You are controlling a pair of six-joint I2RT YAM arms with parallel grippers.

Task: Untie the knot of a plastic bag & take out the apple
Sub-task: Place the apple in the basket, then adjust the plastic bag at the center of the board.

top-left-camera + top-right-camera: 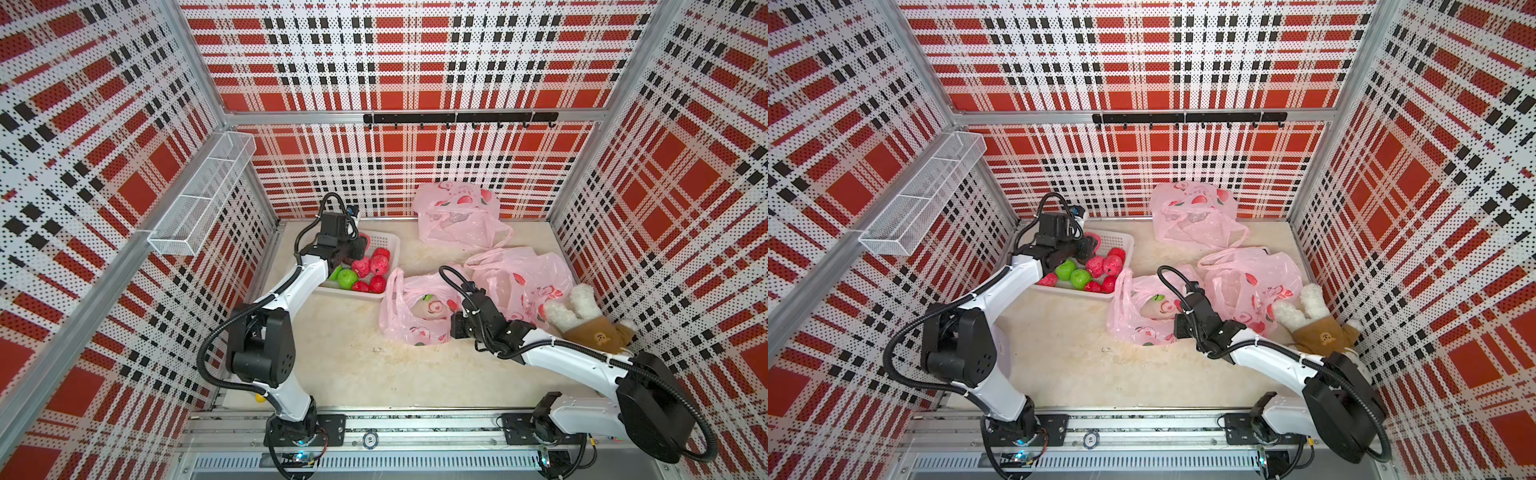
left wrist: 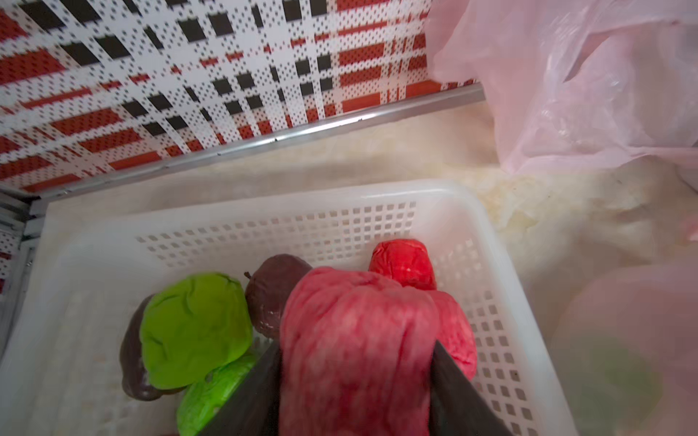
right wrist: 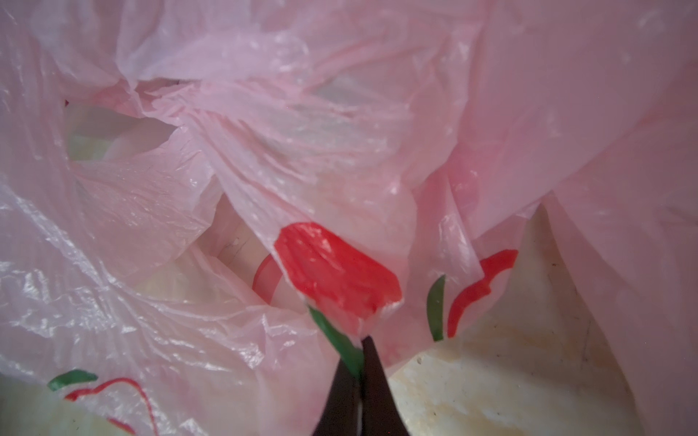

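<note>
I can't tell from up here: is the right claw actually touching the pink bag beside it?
Touching. The right wrist view shows the right claw pinched shut on a printed fold of the pink bag.

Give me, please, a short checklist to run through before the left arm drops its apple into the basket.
1. Left gripper shut on the red apple: ok.
2. Apple over the white basket, within its rim: ok.
3. Landing spot beneath the apple free: cannot tell, the apple hides it.
4. Right gripper shut on the pink bag: ok.
5. Left arm and right arm well apart, in both top views: ok.
</note>
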